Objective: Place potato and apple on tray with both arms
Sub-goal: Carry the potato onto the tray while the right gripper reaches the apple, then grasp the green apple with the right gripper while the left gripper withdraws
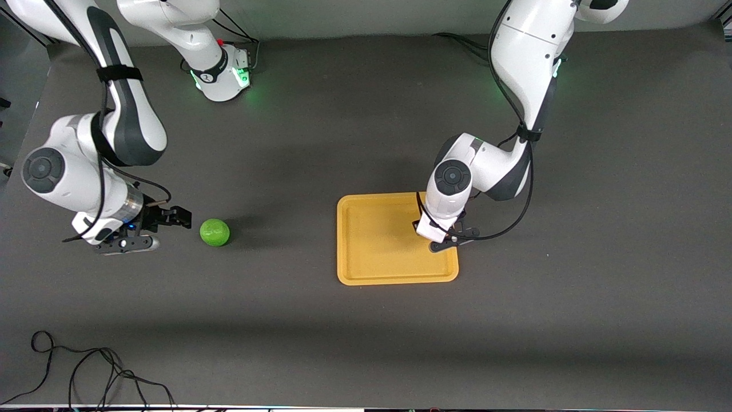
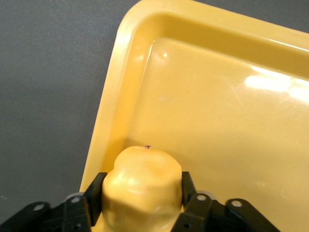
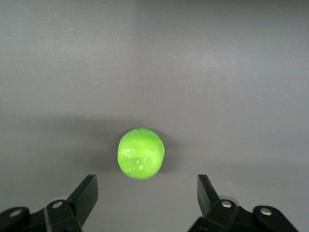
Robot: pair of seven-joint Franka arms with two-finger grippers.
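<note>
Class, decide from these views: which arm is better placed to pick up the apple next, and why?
The right. Its open tool is beside the apple on the table, fingers spread either side of it in the wrist view. The left tool is opening around the potato over the tray.

The whole grey table (image 1: 320, 143) is being viewed from high across it. Each wrist camera is being pointed closely downward; the flat orange-yellow plastic tray (image 2: 231, 111) is being shared with the front view.
</note>
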